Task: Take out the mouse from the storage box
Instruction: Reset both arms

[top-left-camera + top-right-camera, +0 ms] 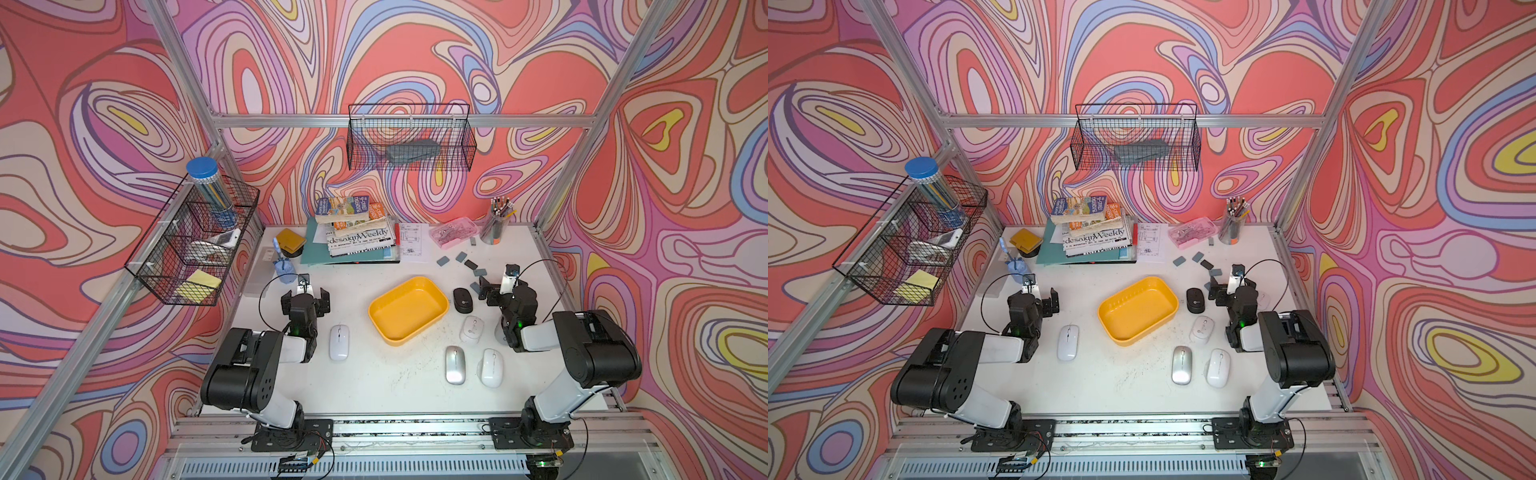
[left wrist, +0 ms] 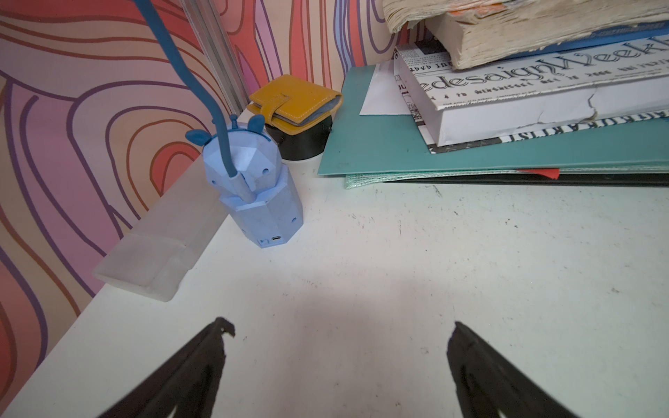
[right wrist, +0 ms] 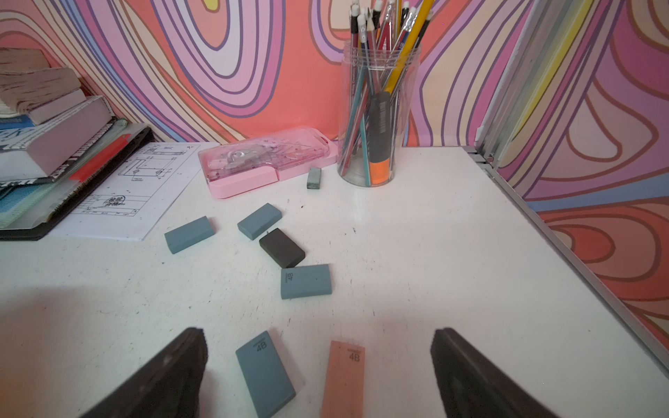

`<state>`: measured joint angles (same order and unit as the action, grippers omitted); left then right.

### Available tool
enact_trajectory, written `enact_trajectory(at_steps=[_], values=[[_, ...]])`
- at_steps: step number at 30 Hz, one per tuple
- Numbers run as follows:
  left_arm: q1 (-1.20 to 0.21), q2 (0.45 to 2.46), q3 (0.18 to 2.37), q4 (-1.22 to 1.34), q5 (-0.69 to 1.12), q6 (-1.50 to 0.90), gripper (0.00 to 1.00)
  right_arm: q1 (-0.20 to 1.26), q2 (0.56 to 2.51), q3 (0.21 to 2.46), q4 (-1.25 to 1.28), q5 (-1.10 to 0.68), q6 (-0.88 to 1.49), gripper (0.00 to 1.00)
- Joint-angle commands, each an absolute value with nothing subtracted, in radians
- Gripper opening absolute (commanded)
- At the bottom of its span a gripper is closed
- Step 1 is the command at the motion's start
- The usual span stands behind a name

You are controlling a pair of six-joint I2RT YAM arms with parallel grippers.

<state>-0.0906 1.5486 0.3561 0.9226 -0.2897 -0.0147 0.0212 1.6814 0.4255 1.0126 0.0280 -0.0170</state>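
Gaping wide, left gripper (image 2: 340, 333) and right gripper (image 3: 318, 340) hold nothing.

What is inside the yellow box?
Nothing: in both top views the storage box shows only its bare yellow floor, fully visible. The mice lie outside on the table, such as the black mouse beside it. What's under the box is hidden.

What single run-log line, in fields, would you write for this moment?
storage box: empty | mice: all on table | left hand: open, holding nothing | right hand: open, holding nothing | black mouse: beside box
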Motion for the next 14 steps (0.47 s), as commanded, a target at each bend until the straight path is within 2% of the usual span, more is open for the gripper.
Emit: enact_trajectory(at_steps=[1, 14], values=[[-0.083, 1.551, 0.362, 0.934, -0.278, -0.01, 0.99, 0.026, 1.695, 0.428, 1.029, 0.014, -0.026, 0.98], [-0.081, 1.549, 0.365, 0.928, -0.272, -0.011, 0.99, -0.003, 1.697, 0.463, 0.959, -0.001, 0.007, 0.98]])
